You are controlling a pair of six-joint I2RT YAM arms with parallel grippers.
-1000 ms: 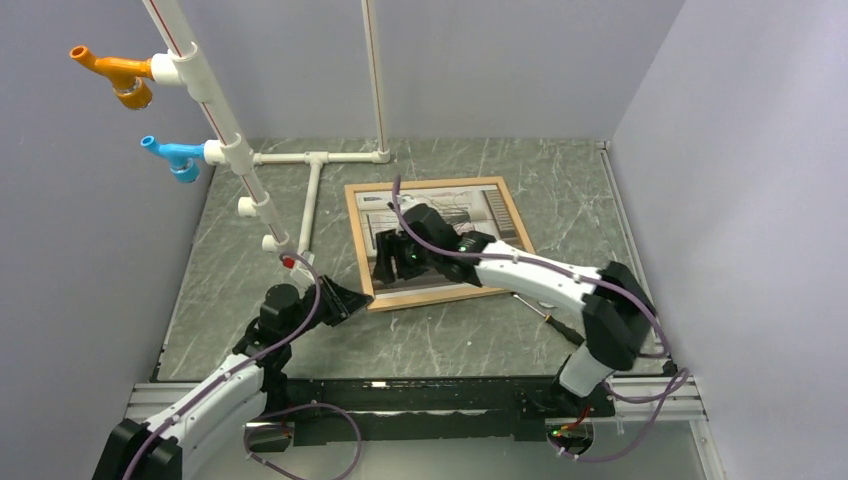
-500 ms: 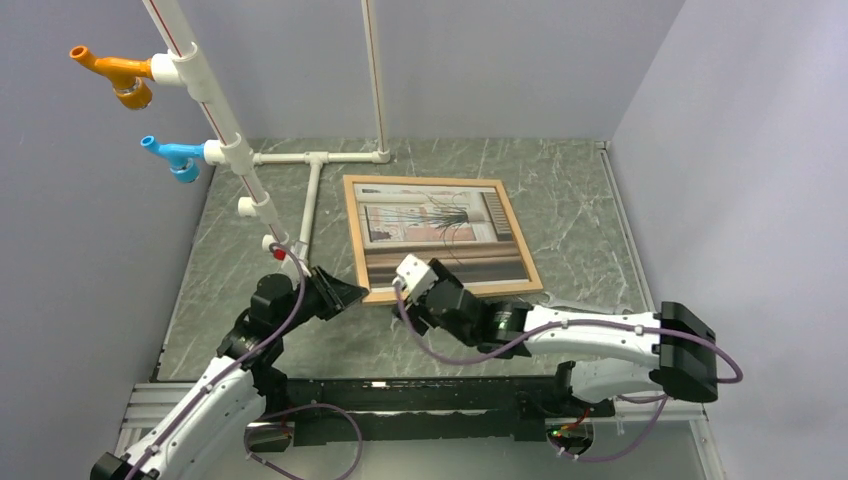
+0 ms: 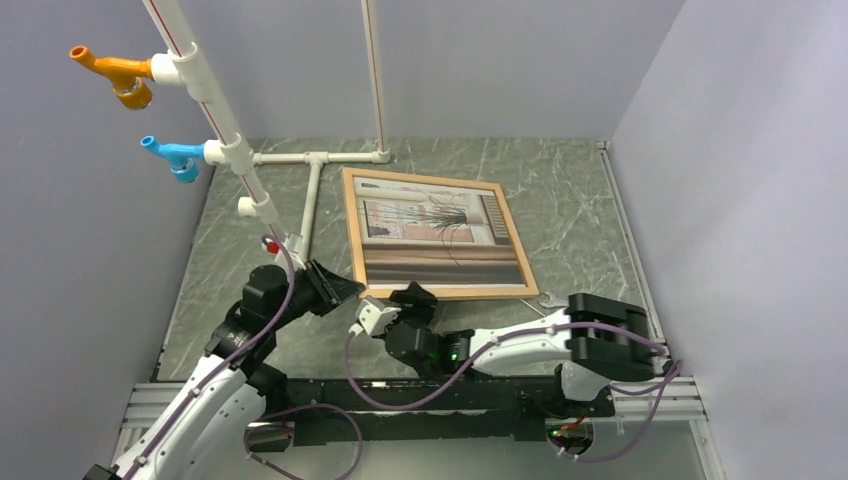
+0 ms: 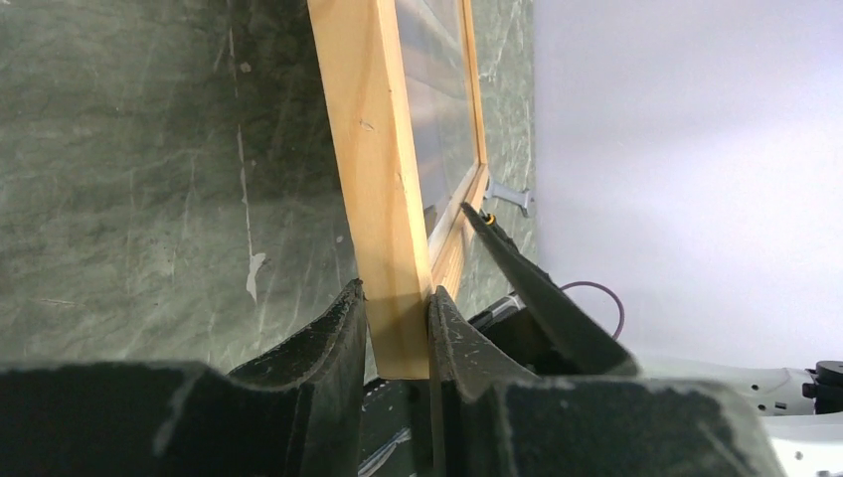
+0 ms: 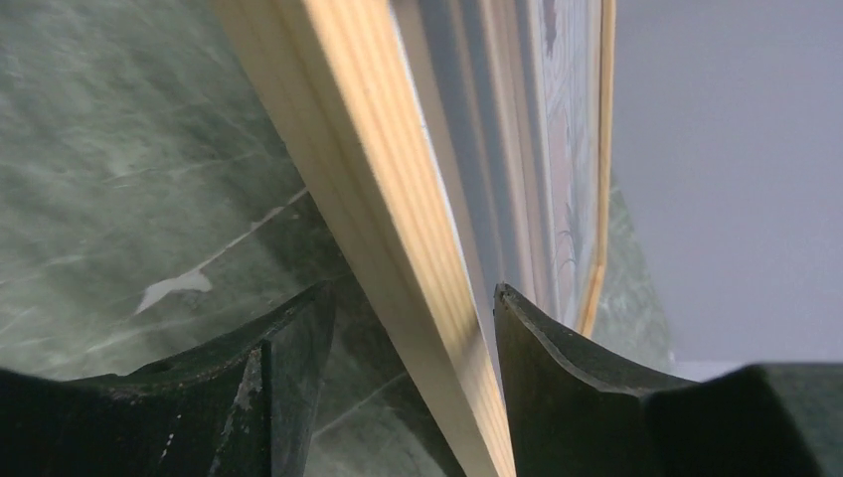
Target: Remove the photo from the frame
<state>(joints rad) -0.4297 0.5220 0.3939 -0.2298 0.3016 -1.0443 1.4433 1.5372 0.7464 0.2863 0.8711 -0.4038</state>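
White pipe structure [image 3: 314, 196] stands to the left, beyond the left gripper [image 3: 348, 290]. The left gripper is clamped on the near-left corner of the frame [image 3: 351, 232], the light moulding pinched between its fingers [image 4: 338, 333]. Just to its right, the right gripper [image 5: 413, 290] straddles the frame's near edge with jaws parted; one finger stands clear of the wood. The photo [image 3: 440, 235] sits inside the frame, picture side up, beyond both grippers, over the green marbled table [image 3: 575, 210].
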